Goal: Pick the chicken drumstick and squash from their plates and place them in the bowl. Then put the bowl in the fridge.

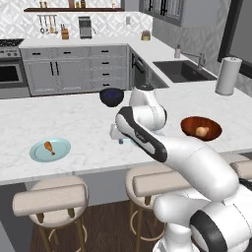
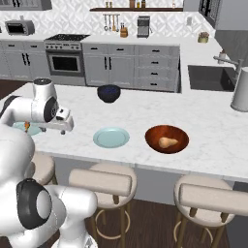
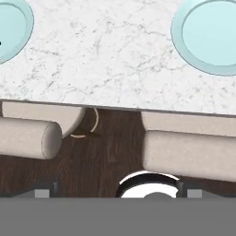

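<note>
Jaws stand wide apart, holding nothing; we judge the gripper (image 2: 63, 127) heads for the drumstick (image 1: 49, 146) on its plate (image 1: 61, 153). Squash (image 2: 168, 142) already sits in the bowl (image 2: 180, 132).

White marble counter (image 1: 78, 123): two plates (image 1: 49, 149) (image 2: 111, 137), brown bowl (image 2: 167, 139), dark bowl (image 2: 109, 93), paper towel roll (image 1: 228, 75).
</note>
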